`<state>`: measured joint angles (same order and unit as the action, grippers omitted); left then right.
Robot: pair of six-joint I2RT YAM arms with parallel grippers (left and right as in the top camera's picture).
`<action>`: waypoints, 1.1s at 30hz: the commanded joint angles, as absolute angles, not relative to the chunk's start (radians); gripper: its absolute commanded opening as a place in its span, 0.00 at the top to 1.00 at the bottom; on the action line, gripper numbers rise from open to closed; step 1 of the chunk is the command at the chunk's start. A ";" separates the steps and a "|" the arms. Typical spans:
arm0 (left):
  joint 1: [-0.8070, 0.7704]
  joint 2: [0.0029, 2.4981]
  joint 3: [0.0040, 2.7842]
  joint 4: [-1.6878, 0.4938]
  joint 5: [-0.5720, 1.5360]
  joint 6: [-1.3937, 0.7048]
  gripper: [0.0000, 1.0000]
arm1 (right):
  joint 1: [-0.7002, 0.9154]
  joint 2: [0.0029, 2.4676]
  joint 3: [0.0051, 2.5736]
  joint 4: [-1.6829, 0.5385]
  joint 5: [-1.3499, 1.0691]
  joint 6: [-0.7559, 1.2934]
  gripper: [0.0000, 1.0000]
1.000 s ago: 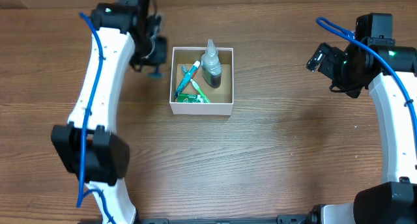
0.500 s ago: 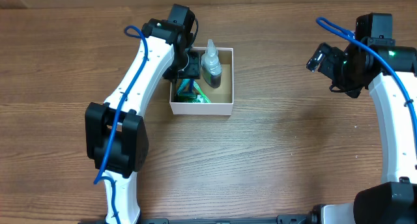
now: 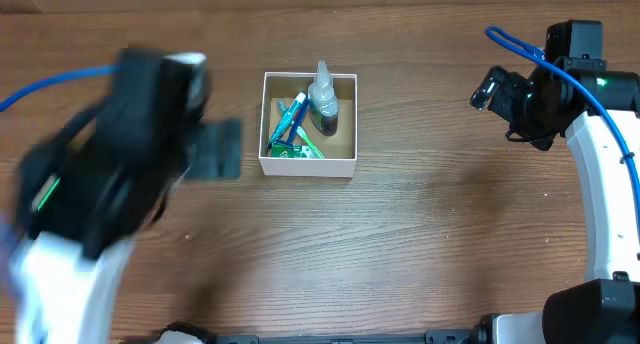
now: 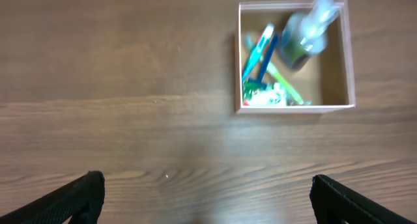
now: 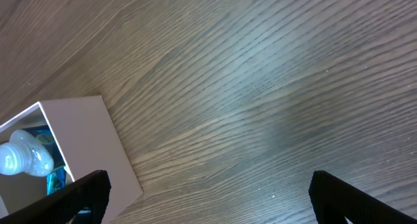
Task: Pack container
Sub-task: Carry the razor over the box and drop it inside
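Note:
The container (image 3: 308, 166), a white-walled square cardboard box with a brown inside, stands mid-table. In it are a clear bottle (image 3: 323, 94) with dark liquid, blue and green toiletries (image 3: 291, 124) and a green packet. My left gripper (image 3: 215, 149) is a blur to the left of the box. In its wrist view the left gripper (image 4: 208, 204) is open over bare wood with nothing between its fingers, and the container (image 4: 296, 109) and bottle (image 4: 306, 32) lie ahead. My right gripper (image 3: 490, 89) hangs far right; the right gripper (image 5: 212, 198) is open and empty, with the container (image 5: 85, 139) at its left.
The wooden table (image 3: 400, 244) stretches all round the box. The left arm's white and black links (image 3: 90, 184) loom large and blurred over the table's left side. The right arm (image 3: 600, 164) with its blue cable runs down the right edge.
My left gripper went from beside the container to over it, opened there, and has swung back out to the left. The right arm has not moved.

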<state>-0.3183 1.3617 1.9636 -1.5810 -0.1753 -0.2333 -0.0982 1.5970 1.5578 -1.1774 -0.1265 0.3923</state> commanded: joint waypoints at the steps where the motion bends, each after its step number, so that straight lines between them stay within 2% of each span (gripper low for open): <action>1: -0.315 1.124 1.961 -1.591 -0.152 -0.260 0.00 | -0.100 1.588 1.572 -1.173 -0.125 0.397 0.00; 5: -0.315 0.821 1.958 -1.604 -0.135 -0.263 0.00 | -0.100 1.588 1.572 -1.173 -0.125 0.397 0.00; 9: -0.315 0.671 1.958 -1.640 -0.126 -0.253 0.00 | -0.100 1.588 1.572 -1.173 -0.125 0.397 0.00; 13: -0.315 0.609 1.930 -1.655 -0.175 -0.231 0.00 | -0.100 1.588 1.572 -1.173 -0.125 0.397 0.00; 16: -0.315 0.607 1.793 -1.670 -0.207 -0.233 0.00 | -0.100 1.588 1.572 -1.173 -0.125 0.397 0.00; 19: -0.315 0.607 1.584 -1.532 -0.211 -0.232 0.00 | -0.100 1.588 1.572 -1.173 -0.125 0.397 0.00; 26: -0.302 0.589 1.111 -1.028 -0.190 -0.199 0.00 | -0.100 1.588 1.572 -1.173 -0.125 0.397 0.00; 30: -0.190 0.464 0.821 -0.802 -0.107 -0.198 0.00 | -0.100 1.588 1.572 -1.173 -0.125 0.397 0.00; 33: -0.113 0.335 0.663 -0.736 -0.070 -0.199 0.00 | -0.100 1.588 1.572 -1.173 -0.125 0.397 0.00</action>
<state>-0.1848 0.4667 0.7979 -0.7704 -0.1379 -0.2214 -0.0982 1.5970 1.5578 -1.1770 -0.1265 0.3927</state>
